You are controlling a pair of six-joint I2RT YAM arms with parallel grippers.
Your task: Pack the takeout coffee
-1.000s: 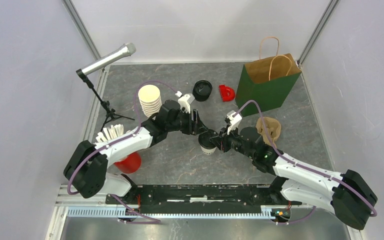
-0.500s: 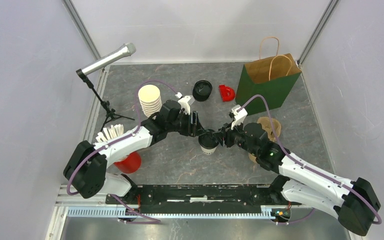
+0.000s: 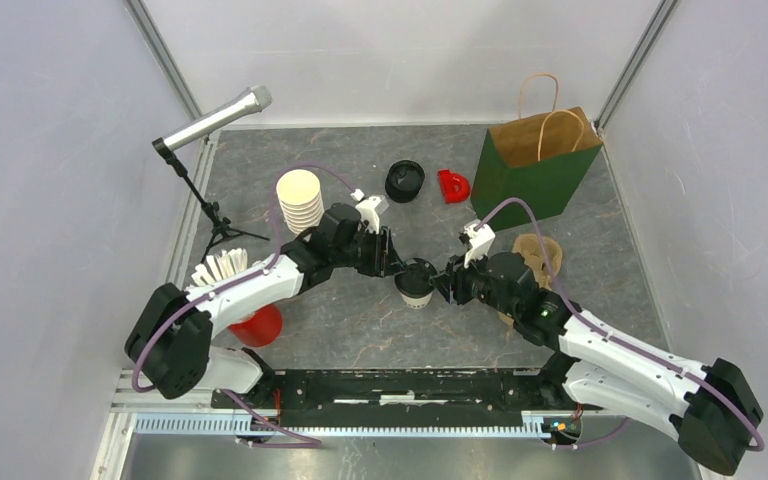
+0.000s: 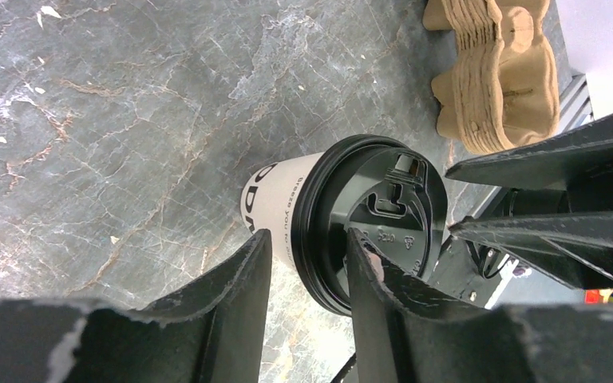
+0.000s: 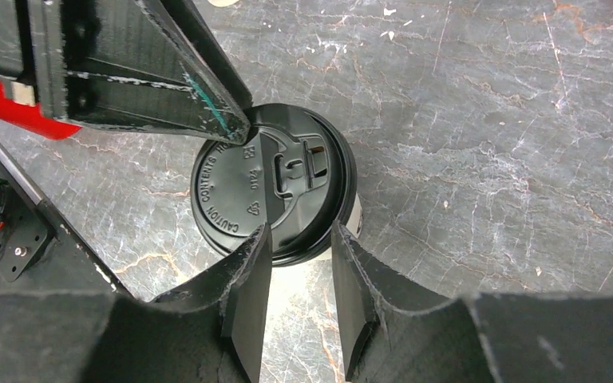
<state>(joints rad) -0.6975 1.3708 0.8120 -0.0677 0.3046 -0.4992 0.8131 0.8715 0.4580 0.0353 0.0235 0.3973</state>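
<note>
Surface: grey marbled table [image 3: 360, 330] between white walls. A bag [image 3: 535, 170] stands at the far right, with a pulp carrier [image 3: 540, 255] in front of it.
Cup: stands upright at mid-table [image 3: 415, 292] between the two grippers, with its black lid [image 5: 275, 191] seated. It is apart from the carrier and outside the bag.
Left gripper [image 3: 395, 262]: jaws part-way apart, framing the lid rim from the cup's far-left side. Contact cannot be confirmed.
Right gripper [image 3: 443, 283]: jaws part-way apart, set narrower than the lid, at its right edge. Nothing appears clamped.
Handling (judged): the paper wall is light and yields under squeeze. The plastic lid is smooth and likely to pop off if pried or lifted by its rim. Whether the cup is filled cannot be told, so keep it upright.
Hold point (judged): on the wall just below the lid rim, across the full width, with moderate force.
Change from one second earlier: the cup stays in about the same spot. The right gripper has drawn back from over the lid to its right edge. The left gripper has moved closer to the rim.
</note>
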